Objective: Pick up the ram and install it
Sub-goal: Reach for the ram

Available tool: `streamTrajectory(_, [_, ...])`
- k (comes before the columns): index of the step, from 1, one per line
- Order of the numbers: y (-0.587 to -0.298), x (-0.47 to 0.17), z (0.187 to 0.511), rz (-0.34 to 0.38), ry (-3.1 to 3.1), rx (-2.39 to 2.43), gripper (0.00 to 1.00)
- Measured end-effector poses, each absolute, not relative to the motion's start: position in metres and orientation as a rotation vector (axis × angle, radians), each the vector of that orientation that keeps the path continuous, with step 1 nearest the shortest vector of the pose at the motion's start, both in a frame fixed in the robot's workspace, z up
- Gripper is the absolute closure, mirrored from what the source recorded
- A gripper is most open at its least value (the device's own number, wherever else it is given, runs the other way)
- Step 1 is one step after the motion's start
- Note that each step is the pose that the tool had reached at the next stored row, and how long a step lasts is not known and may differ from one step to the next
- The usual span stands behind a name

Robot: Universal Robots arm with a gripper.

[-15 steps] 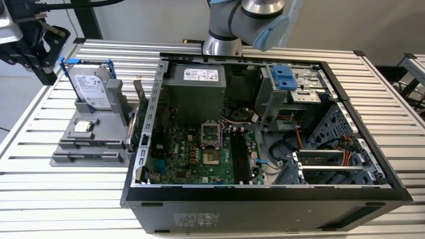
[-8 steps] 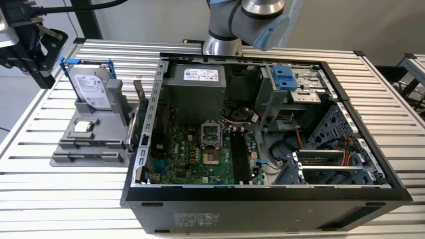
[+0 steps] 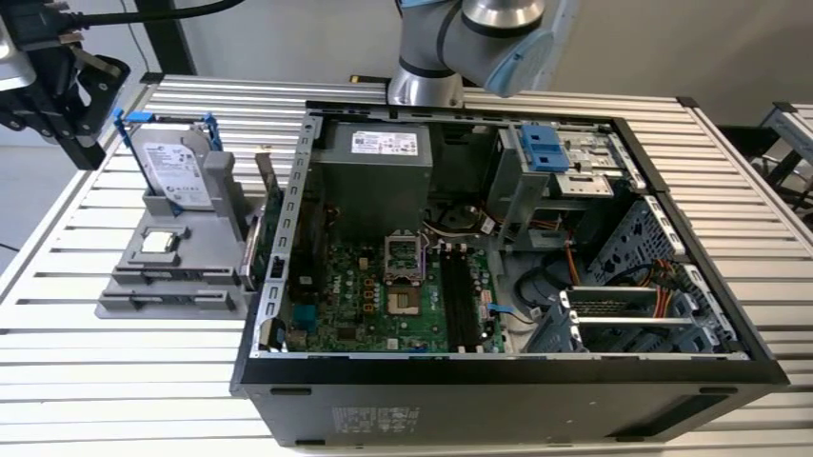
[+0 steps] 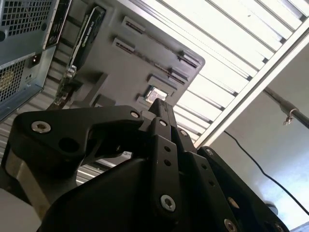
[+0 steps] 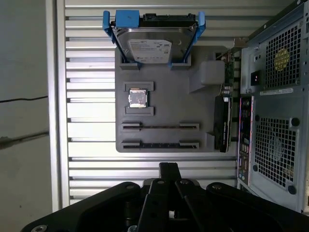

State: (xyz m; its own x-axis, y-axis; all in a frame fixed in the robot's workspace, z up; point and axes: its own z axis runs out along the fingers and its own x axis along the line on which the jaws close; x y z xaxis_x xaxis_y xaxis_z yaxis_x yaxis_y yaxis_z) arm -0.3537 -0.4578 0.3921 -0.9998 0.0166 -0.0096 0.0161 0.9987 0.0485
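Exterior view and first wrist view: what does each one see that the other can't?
Exterior view: inside the open computer case, the green motherboard and its memory slots. First wrist view: the case's rear grilles, plus the ram edge-on in its slot. Both: the grey holder, the hard drive in its blue frame and the CPU chip.

The counter (image 3: 102, 400) under me was a slatted aluminium top. Directly on it stood an open desktop computer case (image 3: 508, 400), and just beside that, toward the exterior view's left, a grey parts holder (image 3: 190, 281).
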Motion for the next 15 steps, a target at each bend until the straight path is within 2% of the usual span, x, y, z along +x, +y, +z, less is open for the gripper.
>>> streamTrajectory(15, [-0.4578, -0.3537, 0.3921, 0.076, 3.127, -0.206, 1.00])
